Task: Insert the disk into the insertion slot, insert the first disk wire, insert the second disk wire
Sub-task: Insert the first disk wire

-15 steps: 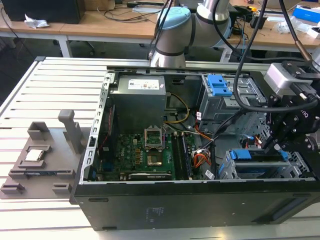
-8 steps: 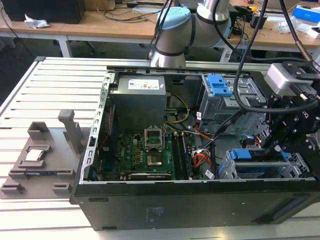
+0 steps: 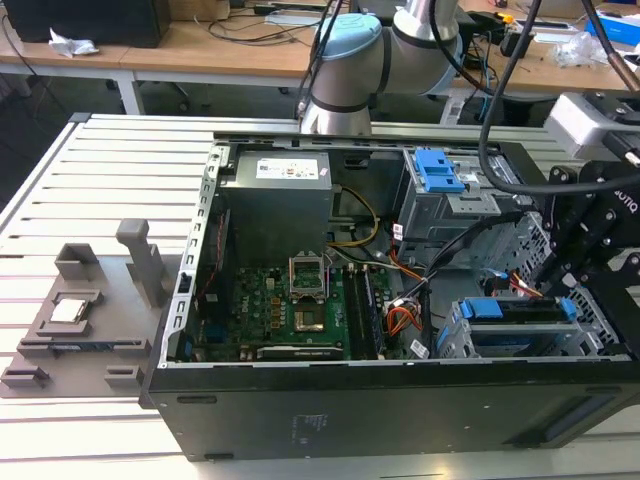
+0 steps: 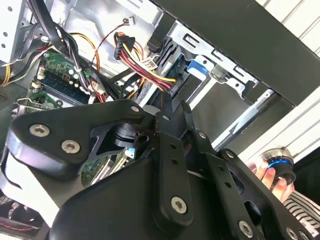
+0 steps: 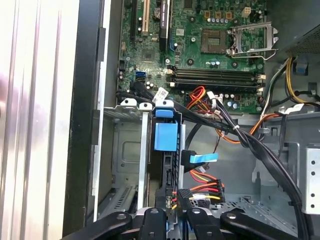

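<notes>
Claw [image 5: 172, 216] — grip I cannot tell — hangs by the disk [image 5: 165, 136], where a skewed wire plug [image 5: 199, 194] could jam.

Your arm [image 3: 345, 60] arched over from the back to the exterior view's right, and your gripper [image 3: 557, 290] hung low there, pointing steeply downward.

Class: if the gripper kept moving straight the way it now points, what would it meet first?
Probably the edge of the disk, seated in the insertion slot right ahead of the gripper. The red-and-yellow wire plug lies just beside that line; depth is unclear.
</notes>
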Motion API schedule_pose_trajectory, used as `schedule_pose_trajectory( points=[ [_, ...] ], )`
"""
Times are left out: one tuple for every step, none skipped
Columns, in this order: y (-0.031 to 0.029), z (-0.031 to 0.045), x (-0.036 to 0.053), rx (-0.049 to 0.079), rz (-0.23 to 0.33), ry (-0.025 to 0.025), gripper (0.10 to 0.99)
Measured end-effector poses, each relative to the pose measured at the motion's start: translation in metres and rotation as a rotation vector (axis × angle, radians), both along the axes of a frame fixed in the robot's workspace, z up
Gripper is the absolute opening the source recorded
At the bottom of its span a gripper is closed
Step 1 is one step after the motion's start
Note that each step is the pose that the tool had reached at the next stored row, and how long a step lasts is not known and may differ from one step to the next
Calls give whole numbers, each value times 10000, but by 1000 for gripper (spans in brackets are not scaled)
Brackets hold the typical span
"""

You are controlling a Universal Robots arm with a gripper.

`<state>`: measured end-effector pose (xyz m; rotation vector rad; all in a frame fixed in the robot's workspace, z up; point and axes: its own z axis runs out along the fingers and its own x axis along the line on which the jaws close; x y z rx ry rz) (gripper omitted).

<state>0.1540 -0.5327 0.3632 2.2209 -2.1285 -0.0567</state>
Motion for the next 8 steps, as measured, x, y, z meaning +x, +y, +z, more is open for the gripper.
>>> schedule_pose_trajectory(
  points=[
    [1,16,0,0,0,0,235],
    [2,24,0,0,0,0,235],
    [2,32,0,1,1,0,235],
    [4,41,0,0,1,1,235],
    [5,46,0,0,1,0,220],
    [6,51,0,2,1,0,157],
    [7,54,0,2,0,0,106],
    [7,56,0,3,1,1,106]
  ],
)
